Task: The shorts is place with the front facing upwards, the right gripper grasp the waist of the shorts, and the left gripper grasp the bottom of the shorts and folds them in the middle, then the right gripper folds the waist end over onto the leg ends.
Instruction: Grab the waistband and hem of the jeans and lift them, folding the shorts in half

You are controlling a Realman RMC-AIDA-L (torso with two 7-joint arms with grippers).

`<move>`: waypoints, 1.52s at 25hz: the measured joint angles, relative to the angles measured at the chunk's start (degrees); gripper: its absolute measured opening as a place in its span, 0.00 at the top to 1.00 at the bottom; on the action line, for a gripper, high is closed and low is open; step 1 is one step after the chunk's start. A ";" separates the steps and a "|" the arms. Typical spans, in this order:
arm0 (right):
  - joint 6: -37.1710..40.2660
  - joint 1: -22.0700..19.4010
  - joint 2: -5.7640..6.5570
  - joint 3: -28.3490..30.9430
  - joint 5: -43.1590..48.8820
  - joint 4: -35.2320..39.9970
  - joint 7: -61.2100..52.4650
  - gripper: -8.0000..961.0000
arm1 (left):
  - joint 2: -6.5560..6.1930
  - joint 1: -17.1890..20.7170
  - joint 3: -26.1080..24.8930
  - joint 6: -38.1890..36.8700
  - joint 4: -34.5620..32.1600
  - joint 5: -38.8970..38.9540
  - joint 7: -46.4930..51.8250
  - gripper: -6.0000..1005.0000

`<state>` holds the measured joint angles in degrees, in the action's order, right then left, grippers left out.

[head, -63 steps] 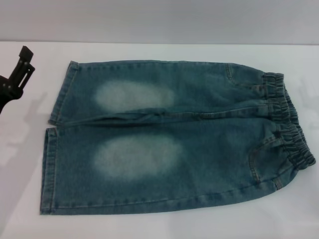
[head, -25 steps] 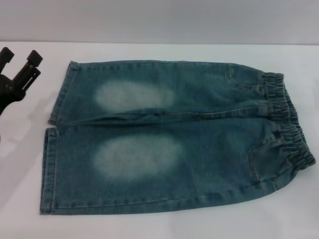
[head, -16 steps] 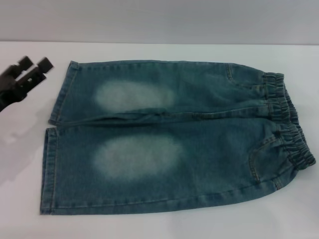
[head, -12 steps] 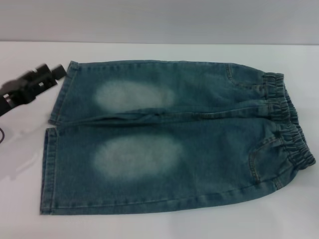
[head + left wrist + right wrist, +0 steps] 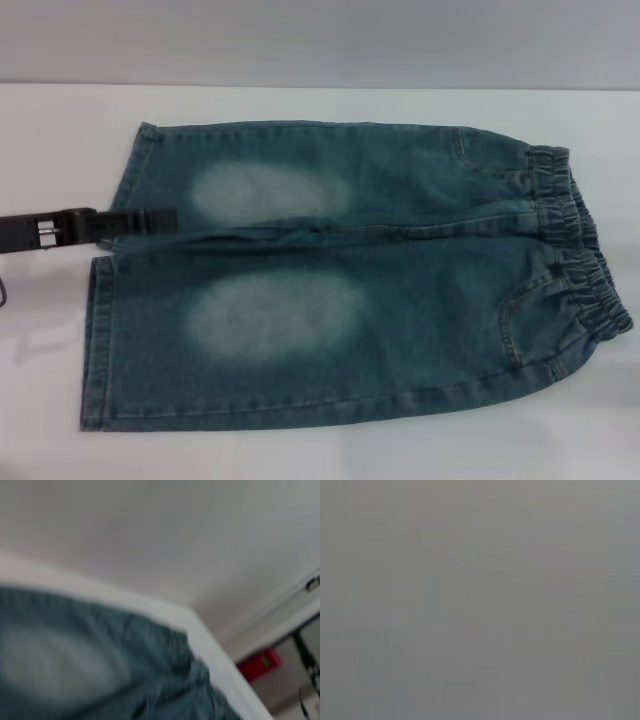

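On the white desk (image 5: 40, 130) the shorts (image 5: 340, 270) lie flat, front up, and we place everything else relative to them. Their waist (image 5: 580, 250) is at the robot's right, the leg ends (image 5: 100, 330) at its left.

We judge the denim soft but fairly thick: it should drape and fold without springing back, and it is light enough for a pinch at an edge. The gathered waist is bulky and gives a sure hold. The hems are thin and flat against the desk, so the fingers would have to slide under or pinch the stitched edge. A hold at the outer corners should keep the cloth from sagging in the middle fold.

The left gripper (image 5: 150, 218) reaches in from beyond the leg ends. It hovers well above the cloth, edge-on, over the hem of the far leg, close to the gap between the legs. We cannot tell how far its fingers are parted, but they do not touch the cloth. The right gripper is not to be seen.
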<state>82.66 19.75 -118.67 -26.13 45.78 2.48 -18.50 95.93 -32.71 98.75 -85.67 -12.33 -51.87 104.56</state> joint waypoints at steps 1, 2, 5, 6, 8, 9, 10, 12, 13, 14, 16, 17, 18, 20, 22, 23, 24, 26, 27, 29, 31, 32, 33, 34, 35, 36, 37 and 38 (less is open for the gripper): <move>0.30 -0.70 0.00 0.00 0.07 0.83 -1.25 0.37 | 0.00 0.00 0.00 0.00 0.00 0.00 0.00 0.16; 0.32 -1.04 0.00 0.00 0.07 1.34 -1.71 0.37 | -0.25 -0.15 -1.08 -0.09 -0.74 -2.50 2.21 0.16; -0.11 -1.80 0.09 0.47 -0.09 2.25 -2.30 0.37 | -0.75 -0.13 -6.90 -0.42 -4.51 -12.55 9.20 0.16; -0.39 -1.93 0.13 0.69 -0.11 2.48 -2.30 0.37 | -0.80 0.04 -9.59 -0.54 -6.32 -17.33 12.16 0.16; -0.95 -2.21 0.15 1.11 -0.14 2.98 -2.36 0.37 | -0.85 0.10 -11.87 -0.87 -7.88 -20.95 14.59 0.16; -1.17 -2.32 0.15 1.42 -0.18 3.19 -2.43 0.37 | -0.85 0.04 -14.60 -1.87 -10.15 -25.82 17.83 0.16; -1.29 -2.38 0.15 1.80 -0.22 3.27 -2.45 0.37 | -0.85 0.04 -14.60 -1.87 -10.15 -25.82 17.83 0.16; -1.47 -2.43 0.15 2.71 -0.26 3.34 -2.47 0.37 | -0.75 -0.29 -19.73 -4.72 -15.07 -35.20 24.18 0.16; -1.65 -2.38 0.15 2.96 -0.26 3.35 -2.46 0.37 | -0.75 -0.29 -19.73 -4.72 -15.07 -35.20 24.18 0.16; -1.96 -2.29 0.15 3.19 -0.26 3.43 -2.46 0.37 | -0.75 -0.29 -19.73 -4.72 -15.07 -35.20 24.18 0.16; -2.96 -1.95 0.14 3.54 -0.28 3.91 -2.25 0.37 | 0.34 -1.04 -27.94 -10.51 -19.02 -47.99 29.25 0.16; -3.55 -1.77 0.14 3.66 -0.29 4.19 -2.17 0.37 | 0.66 -1.32 -29.64 -11.62 -19.14 -50.27 29.68 0.16; -3.97 -1.60 0.14 3.68 -0.30 4.39 -2.15 0.37 | 0.66 -1.32 -29.64 -11.62 -19.14 -50.27 29.68 0.16; -5.12 -1.15 0.13 3.71 -0.31 4.53 -2.12 0.37 | 1.16 -1.59 -32.05 -12.90 -19.28 -53.62 30.49 0.16; -6.02 -0.74 0.11 3.72 -0.32 4.54 -2.03 0.37 | 1.91 -1.54 -35.54 -14.20 -19.05 -59.66 31.88 0.16; -6.52 -0.48 0.11 3.72 -0.32 4.55 -1.79 0.37 | 2.05 -1.48 -36.19 -14.44 -18.86 -61.20 32.10 0.16; -6.96 -0.16 0.11 3.72 -0.33 4.55 -1.40 0.37 | 2.05 -1.48 -36.19 -14.44 -18.86 -61.20 32.10 0.16; -7.48 0.31 0.11 3.73 -0.34 4.55 -0.76 0.37 | 2.41 -1.35 -36.68 -14.67 -18.66 -64.31 32.28 0.16; -7.60 0.47 0.11 3.73 -0.34 4.54 -0.55 0.37 | 2.41 -1.35 -36.68 -14.67 -18.66 -64.31 32.28 0.16; -7.69 0.73 0.11 3.72 -0.33 4.53 -0.44 0.37 | 2.56 -0.84 -36.80 -14.88 -18.67 -65.43 32.84 0.16; -7.96 1.00 0.11 3.73 -0.32 4.41 -0.42 0.37 | 2.59 0.17 -36.86 -14.99 -18.69 -65.62 33.31 0.16; -8.34 1.17 0.11 3.73 -0.31 4.37 -0.41 0.37 | 2.64 0.55 -36.86 -15.01 -18.69 -65.65 33.40 0.16; -8.72 1.34 0.11 3.73 -0.31 4.36 -0.41 0.37 | 2.68 0.79 -36.86 -15.01 -18.69 -65.67 33.44 0.16; -9.11 1.50 0.11 3.73 -0.30 4.38 -0.41 0.37 | 2.80 1.22 -36.83 -15.01 -18.70 -65.77 33.49 0.16; -9.46 1.68 0.11 3.72 -0.29 4.40 -0.40 0.37 | 2.99 1.46 -36.83 -14.96 -18.71 -66.15 33.52 0.16; -9.74 1.84 0.11 3.72 -0.29 4.41 -0.40 0.37 | 3.16 1.63 -36.84 -14.85 -18.71 -66.55 33.55 0.16; -10.02 2.05 0.11 3.72 -0.28 4.40 -0.39 0.37 | 3.28 1.72 -36.89 -14.70 -18.72 -67.04 33.56 0.16; -10.26 2.24 0.11 3.72 -0.27 4.37 -0.39 0.37 | 3.47 1.79 -36.96 -14.43 -18.72 -67.64 33.56 0.16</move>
<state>72.40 21.99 -118.56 -22.41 45.50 6.85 -18.89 99.41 -30.92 61.79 -100.10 -31.06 -119.51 138.12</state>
